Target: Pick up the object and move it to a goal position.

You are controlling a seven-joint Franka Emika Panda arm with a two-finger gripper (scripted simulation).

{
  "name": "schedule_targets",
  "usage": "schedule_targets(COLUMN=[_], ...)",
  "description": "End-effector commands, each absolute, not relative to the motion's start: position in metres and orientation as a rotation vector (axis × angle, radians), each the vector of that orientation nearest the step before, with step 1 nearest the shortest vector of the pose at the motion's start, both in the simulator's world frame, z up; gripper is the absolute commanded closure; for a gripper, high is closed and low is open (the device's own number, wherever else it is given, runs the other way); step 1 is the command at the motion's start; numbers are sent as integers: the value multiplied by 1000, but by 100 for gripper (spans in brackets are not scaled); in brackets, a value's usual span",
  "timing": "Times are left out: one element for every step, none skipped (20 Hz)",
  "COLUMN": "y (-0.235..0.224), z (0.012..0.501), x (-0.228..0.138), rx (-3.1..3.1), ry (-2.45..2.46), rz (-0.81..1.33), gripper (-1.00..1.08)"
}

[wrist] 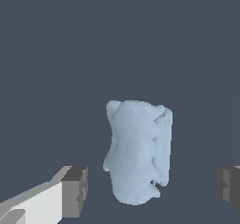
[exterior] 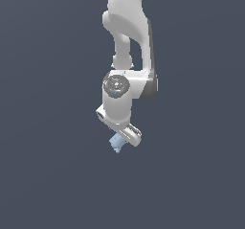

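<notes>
The object (wrist: 138, 153) is a small pale light-blue lumpy block. In the wrist view it lies on the dark grey floor between the two dark finger pads (wrist: 77, 190), with a clear gap on each side. My gripper (wrist: 152, 190) is open and touches nothing. In the exterior view the white arm reaches down and the gripper (exterior: 120, 141) sits right over the object (exterior: 116, 143), which peeks out just below the white hand. The fingertips are hard to make out in that view.
A plain dark grey floor (exterior: 48, 175) fills both views. The white arm's links (exterior: 127, 27) rise above the gripper toward the top of the exterior view. No goal marker shows.
</notes>
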State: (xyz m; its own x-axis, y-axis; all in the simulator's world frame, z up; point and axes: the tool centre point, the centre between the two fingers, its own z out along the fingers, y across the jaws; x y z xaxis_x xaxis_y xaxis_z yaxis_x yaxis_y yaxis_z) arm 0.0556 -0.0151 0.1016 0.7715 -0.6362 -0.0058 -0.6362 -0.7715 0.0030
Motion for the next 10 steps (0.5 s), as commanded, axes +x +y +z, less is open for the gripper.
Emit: schedule_targets(y=[-16, -17, -17, -17, -17, -18, -18, -17, -17, -17], z=[100, 100, 99, 99, 99, 99, 99, 99, 98, 97], x=[58, 59, 60, 60, 61, 61, 61, 60, 60, 60], rx=[2939, 2934, 2930, 2927, 2925, 2924, 2923, 2926, 2926, 2926], ry=[-1109, -1122, -1132, -1140, -1146, -1149, -1151, -1143, -1143, -1143], rz=[-5, -3, -2, -1, -1, 0, 0, -1, -1, -1], gripper=[-92, -92, -92, -92, -92, -92, -92, -92, -92, -92])
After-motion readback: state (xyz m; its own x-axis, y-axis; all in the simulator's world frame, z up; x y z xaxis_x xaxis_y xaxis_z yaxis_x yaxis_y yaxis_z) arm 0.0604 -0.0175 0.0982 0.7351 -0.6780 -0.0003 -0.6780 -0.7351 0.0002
